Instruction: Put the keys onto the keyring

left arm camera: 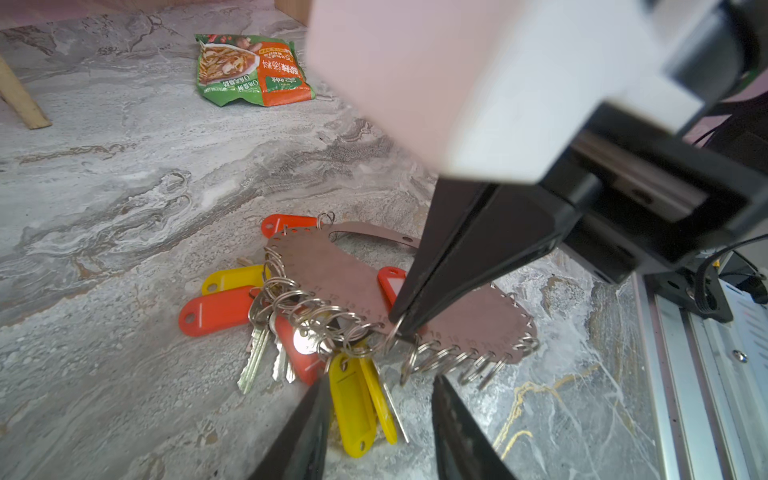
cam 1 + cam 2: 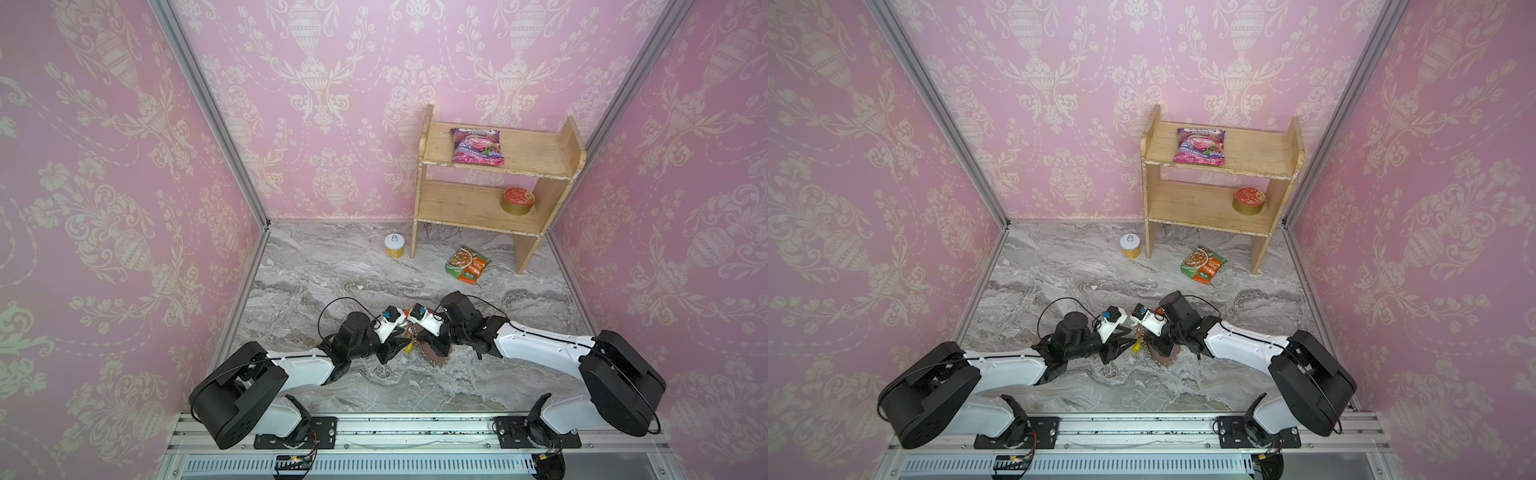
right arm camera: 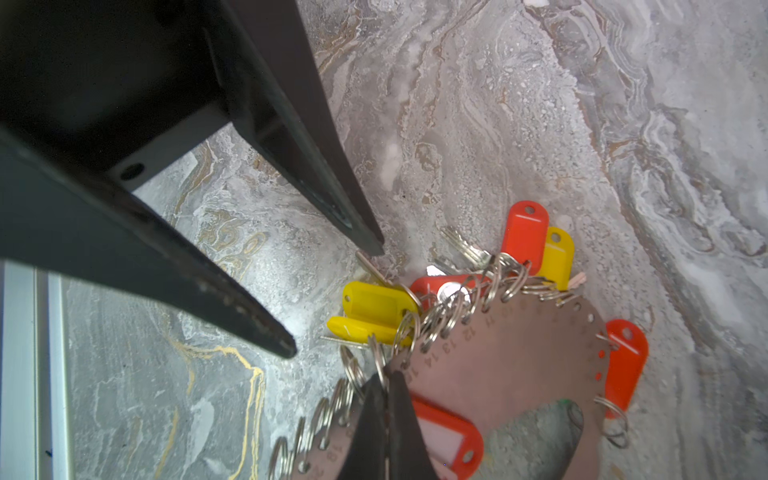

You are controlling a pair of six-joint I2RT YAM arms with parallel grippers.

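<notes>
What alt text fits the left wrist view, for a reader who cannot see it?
The right gripper, jaws shut, pinches the ringed edge of the grey-brown keyring on the marble table. Keys with red, orange and yellow tags cluster along it, near the left gripper, jaws open; a food packet lies beyond.

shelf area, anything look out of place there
The green and orange noodle packet lies crumpled on the table at the foot of the wooden shelf, not on a board like the pink packet and red-lidded tin. A white-lidded can also stands off it.
</notes>
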